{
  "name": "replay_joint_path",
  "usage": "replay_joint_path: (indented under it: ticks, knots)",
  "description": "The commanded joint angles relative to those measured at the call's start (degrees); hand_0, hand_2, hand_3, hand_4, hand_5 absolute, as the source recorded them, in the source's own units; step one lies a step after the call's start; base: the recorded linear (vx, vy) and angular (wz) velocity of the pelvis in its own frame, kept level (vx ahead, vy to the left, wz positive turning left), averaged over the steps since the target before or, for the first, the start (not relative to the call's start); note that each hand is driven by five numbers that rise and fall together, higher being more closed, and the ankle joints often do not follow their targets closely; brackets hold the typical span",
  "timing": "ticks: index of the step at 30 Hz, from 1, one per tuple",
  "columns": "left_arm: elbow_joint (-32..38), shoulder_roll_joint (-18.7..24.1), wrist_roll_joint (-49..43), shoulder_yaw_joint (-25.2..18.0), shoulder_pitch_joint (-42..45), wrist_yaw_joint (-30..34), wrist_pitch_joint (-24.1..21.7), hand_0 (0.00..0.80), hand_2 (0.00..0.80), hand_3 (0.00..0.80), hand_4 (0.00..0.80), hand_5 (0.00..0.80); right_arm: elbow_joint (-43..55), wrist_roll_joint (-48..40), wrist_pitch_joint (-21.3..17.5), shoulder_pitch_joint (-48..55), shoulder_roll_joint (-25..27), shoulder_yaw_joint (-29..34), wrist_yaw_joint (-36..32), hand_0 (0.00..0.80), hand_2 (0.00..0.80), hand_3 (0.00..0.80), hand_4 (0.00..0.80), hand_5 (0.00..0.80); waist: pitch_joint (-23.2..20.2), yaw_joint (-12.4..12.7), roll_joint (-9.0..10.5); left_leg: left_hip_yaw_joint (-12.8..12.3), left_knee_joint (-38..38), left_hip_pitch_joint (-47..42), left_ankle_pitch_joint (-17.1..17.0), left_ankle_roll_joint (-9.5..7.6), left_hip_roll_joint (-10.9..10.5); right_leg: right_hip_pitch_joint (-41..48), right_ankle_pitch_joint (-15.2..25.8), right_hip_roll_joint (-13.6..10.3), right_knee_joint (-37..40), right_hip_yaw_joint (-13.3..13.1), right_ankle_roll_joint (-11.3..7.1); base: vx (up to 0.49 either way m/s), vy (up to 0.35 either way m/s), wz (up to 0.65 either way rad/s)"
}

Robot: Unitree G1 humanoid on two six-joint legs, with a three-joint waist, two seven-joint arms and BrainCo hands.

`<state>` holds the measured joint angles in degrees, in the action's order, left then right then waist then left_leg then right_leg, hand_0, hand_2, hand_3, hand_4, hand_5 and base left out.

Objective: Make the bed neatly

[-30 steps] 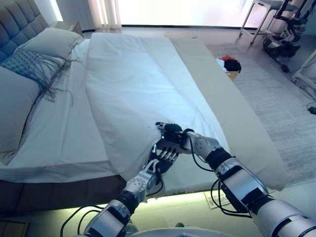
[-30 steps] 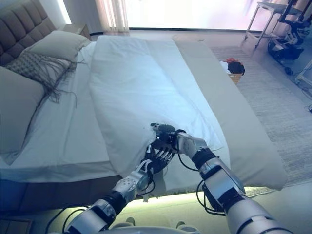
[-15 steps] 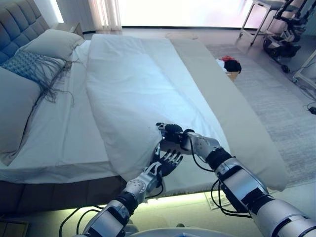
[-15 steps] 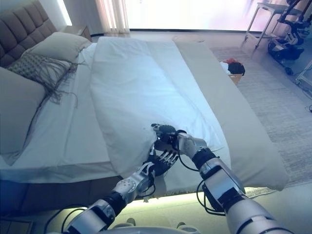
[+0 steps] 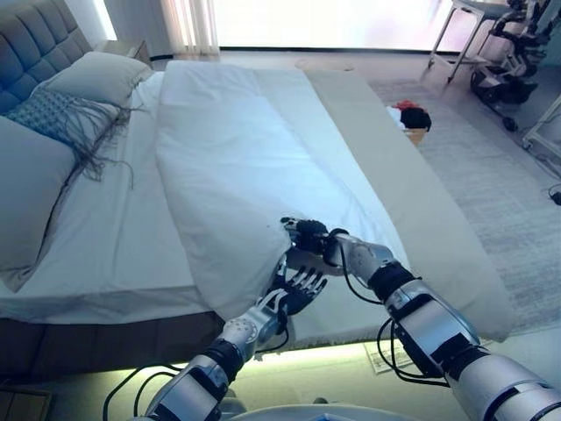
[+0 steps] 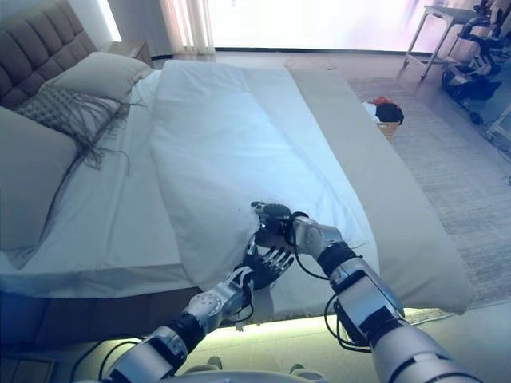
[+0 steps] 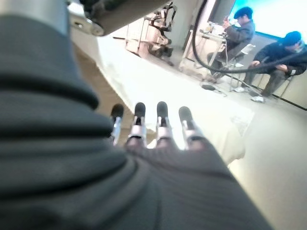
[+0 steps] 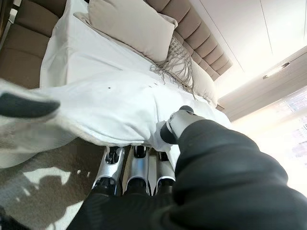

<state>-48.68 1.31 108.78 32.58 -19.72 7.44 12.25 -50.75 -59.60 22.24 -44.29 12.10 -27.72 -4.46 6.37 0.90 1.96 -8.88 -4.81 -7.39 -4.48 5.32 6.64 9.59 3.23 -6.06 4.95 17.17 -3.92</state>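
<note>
A white duvet lies folded in a long strip down the middle of the bed, with white sheet bare on its left and a beige cover on its right. My right hand is shut on the duvet's near corner; in the right wrist view its fingers curl under the white cloth. My left hand is open just below it, over the bed's near edge, with straight fingers holding nothing.
Pillows, a fringed cushion and a padded headboard are at the far left. A basket of clothes stands on the rug right of the bed. Two seated people show in the left wrist view.
My left hand has stayed close to the right hand and the duvet corner. The right hand keeps its hold in the same place.
</note>
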Motion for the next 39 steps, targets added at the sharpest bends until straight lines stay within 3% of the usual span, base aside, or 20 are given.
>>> replay_joint_path:
  ticks: [1, 13, 18, 20, 22, 23, 24, 25, 27, 28, 30, 33, 39]
  knots:
    - [-2.5, -3.7, -1.3, 4.2, -6.2, 2.6, 0.8, 0.000, 0.000, 0.000, 0.000, 0.000, -3.8, 0.0, -3.1, -9.0, 3.7, 3.2, -2.3, 0.800, 0.800, 0.800, 0.800, 0.800, -1.0, 1.8, -0.78, 1.5, -0.2, -0.7, 0.4, 5.38, 7.6, 0.1, -0.5, -4.5, -1.5, 1.9, -5.76, 0.000, 0.000, 0.00]
    - [-3.1, -2.7, -2.2, 2.2, -6.9, -0.4, -3.3, 0.000, 0.000, 0.000, 0.000, 0.000, -4.5, -0.9, -4.3, -10.4, 6.0, 4.4, -1.5, 0.800, 0.800, 0.800, 0.800, 0.800, -0.9, 2.5, -1.54, 2.2, -0.2, 1.2, -1.1, 5.84, 8.0, -0.1, -1.9, -4.1, -3.3, 3.6, -5.22, -0.014, -0.011, 0.05]
    - [-3.0, -2.7, -5.8, 0.9, -5.8, 1.5, -6.5, 0.000, 0.000, 0.000, 0.000, 0.000, -5.1, -1.3, -3.7, -10.0, 6.9, 4.7, -2.5, 0.800, 0.800, 0.800, 0.800, 0.800, 0.3, 2.4, -2.20, 1.2, -0.2, 4.4, -5.3, 7.36, 9.4, -0.1, -3.0, -0.8, -3.3, 4.3, -2.97, -0.031, -0.087, 0.20]
    - [-2.6, -3.3, -8.0, 0.4, -6.3, 0.8, -7.4, 0.000, 0.000, 0.000, 0.000, 0.000, -4.3, -2.3, -3.3, -9.8, 7.7, 4.5, -1.5, 0.800, 0.800, 0.800, 0.800, 0.800, 1.0, 2.1, -2.03, -1.1, -0.2, 3.6, -5.0, 6.78, 8.0, 0.1, -2.2, -0.4, -2.1, 4.4, -2.96, -0.130, -0.019, 0.26]
    - [-2.3, -3.5, -8.5, 0.6, -6.7, 1.3, -7.0, 0.000, 0.000, 0.000, 0.000, 0.000, -5.0, -3.2, -3.5, -10.4, 8.7, 4.7, -1.3, 0.800, 0.800, 0.800, 0.800, 0.800, 2.5, 2.2, -0.75, -1.2, 8.3, 4.3, 0.3, 5.61, 3.8, -0.7, -0.2, -1.8, -0.7, 3.8, -2.74, -0.229, -0.016, 0.20]
    - [-2.1, -3.6, -8.4, 0.6, -6.8, 1.5, -6.9, 0.000, 0.000, 0.000, 0.000, 0.000, -5.3, -3.2, -3.7, -10.6, 8.9, 4.7, -1.6, 0.800, 0.800, 0.800, 0.800, 0.800, 2.7, 2.1, -0.40, -1.1, 11.3, 5.0, 1.9, 5.34, 2.9, -1.0, 0.3, -2.2, -0.5, 3.6, -2.65, -0.224, 0.006, 0.18]
    - [-1.2, -3.7, -8.0, 0.8, -6.8, 2.2, -6.3, 0.000, 0.000, 0.000, 0.000, 0.000, -6.1, -3.3, -4.5, -11.1, 9.2, 5.0, -2.0, 0.800, 0.800, 0.800, 0.800, 0.800, 3.5, 2.1, 0.46, -0.7, 15.7, 6.4, 5.4, 4.22, -0.2, -1.8, 1.5, -3.4, 0.0, 3.0, -2.70, -0.172, 0.048, 0.24]
    - [-0.4, -3.6, -7.9, 1.1, -6.7, 2.3, -6.0, 0.000, 0.000, 0.000, 0.000, 0.000, -6.4, -3.3, -5.2, -11.1, 9.1, 5.3, -2.0, 0.800, 0.800, 0.800, 0.800, 0.800, 3.7, 2.0, 0.30, -0.5, 14.4, 6.2, 6.0, 3.48, -1.2, -2.2, 1.7, -3.4, 0.0, 2.7, -3.02, -0.151, 0.106, 0.37]
    - [1.7, -3.1, -6.8, 1.4, -5.6, 1.2, -5.1, 0.000, 0.000, 0.000, 0.000, 0.000, -5.4, -4.3, -6.6, -10.1, 8.2, 5.3, -0.8, 0.800, 0.800, 0.800, 0.800, 0.800, 3.4, 1.7, -1.34, -0.3, 5.7, 3.3, 3.3, 2.74, -1.6, -2.2, 1.8, -2.3, -0.1, 2.1, -3.40, -0.057, 0.119, 0.44]
    - [3.5, -2.5, -5.3, 2.2, -5.0, 0.3, -5.6, 0.000, 0.000, 0.000, 0.000, 0.000, -3.1, -4.8, -6.6, -8.8, 7.3, 5.0, 1.4, 0.800, 0.800, 0.800, 0.800, 0.800, 3.2, 1.8, -1.42, 0.8, 4.1, 2.5, 3.2, 2.17, -2.9, -2.6, 2.3, -2.3, -0.1, 1.6, -3.99, -0.059, 0.058, 0.28]
    - [5.8, -2.0, -4.6, 2.0, -4.9, -0.8, -6.2, 0.000, 0.000, 0.000, 0.000, 0.000, -0.9, -5.0, -6.7, -8.0, 7.1, 5.4, 3.0, 0.800, 0.800, 0.800, 0.800, 0.800, 3.4, 1.9, -1.29, 1.0, 1.2, 0.8, 3.1, 1.45, -3.3, -3.4, 3.1, -2.4, -0.3, 2.0, -4.72, -0.068, -0.006, 0.09]
    - [7.2, -1.8, -1.8, 2.4, -6.2, -2.7, -8.4, 0.000, 0.000, 0.000, 0.000, 0.000, -2.5, -4.9, -6.4, -9.0, 6.8, 5.6, 1.2, 0.800, 0.800, 0.800, 0.800, 0.800, 3.7, 2.0, -0.75, 0.9, 0.2, 0.1, 3.7, 0.47, -4.1, -4.0, 3.8, -2.2, 0.0, 1.4, -5.21, -0.079, -0.042, 0.06]
    - [4.6, -4.5, -0.8, 0.9, -9.1, -2.9, -8.5, 0.000, 0.000, 0.000, 0.000, 0.000, -5.8, -4.9, -5.5, -11.1, 6.2, 5.5, -2.6, 0.800, 0.800, 0.800, 0.800, 0.800, 3.3, 1.7, 0.24, -0.5, 0.2, -0.9, 4.4, -0.33, -4.1, -4.1, 3.4, -1.4, 0.0, 0.5, -4.93, -0.013, -0.025, 0.01]
